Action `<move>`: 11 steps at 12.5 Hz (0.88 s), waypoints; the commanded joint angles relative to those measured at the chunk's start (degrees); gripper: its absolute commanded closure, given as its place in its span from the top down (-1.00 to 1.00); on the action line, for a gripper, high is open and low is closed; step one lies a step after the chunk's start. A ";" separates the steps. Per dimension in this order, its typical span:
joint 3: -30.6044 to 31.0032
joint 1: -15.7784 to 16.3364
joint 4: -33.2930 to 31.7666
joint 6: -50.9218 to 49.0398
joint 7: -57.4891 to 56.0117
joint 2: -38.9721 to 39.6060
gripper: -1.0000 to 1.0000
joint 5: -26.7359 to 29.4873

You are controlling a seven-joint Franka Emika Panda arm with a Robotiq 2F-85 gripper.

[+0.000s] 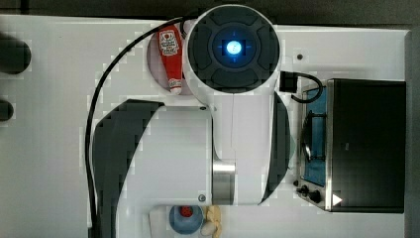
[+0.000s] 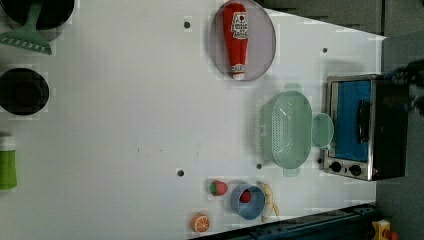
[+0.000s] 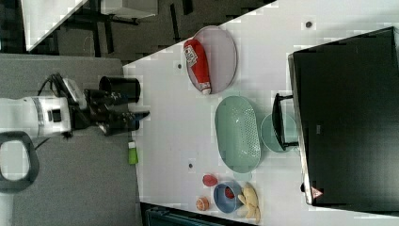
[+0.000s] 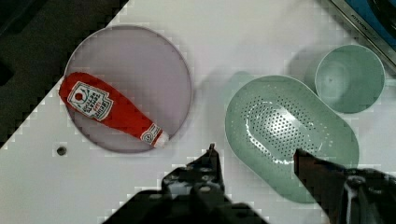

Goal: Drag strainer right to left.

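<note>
On the white table, just in front of the toaster oven, I see the strainer: a pale green oval plastic colander, its bowl dotted all over with small holes, a small tab at each end of the rim, mouth up and nothing in it. In the left view it sits towards the left view's right, and a smaller smooth green cup stands between it and the oven's blue glass door, so close that I cannot tell whether their rims touch. Past one end of the strainer lies a round greyish plate with a red ketchup bottle on it; the bottle has a white label with red print that I cannot read. Near the other end are a blue bowl with something red inside, a strawberry, an orange half and a pale banana-like piece. The oven shows knobs and a red warning triangle, no legible lettering. My gripper hangs above the table, over the strainer's near edge in the wrist view, touching nothing, its two dark fingers standing apart. In the right view the gripper is well clear of the strainer.
</note>
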 commanded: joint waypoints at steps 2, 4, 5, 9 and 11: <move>-1.49 -2.11 -15.29 -12.60 2.09 -27.56 0.81 -0.87; -1.40 -2.09 -15.46 -12.55 2.09 -27.26 1.00 -0.86; -1.30 -2.03 -15.89 -12.23 2.09 -26.83 1.00 -0.84; 0.14 -1.95 -20.72 -5.13 4.05 -22.29 1.00 -0.83; 0.75 -1.95 -24.09 -0.05 9.65 -18.41 1.00 -0.83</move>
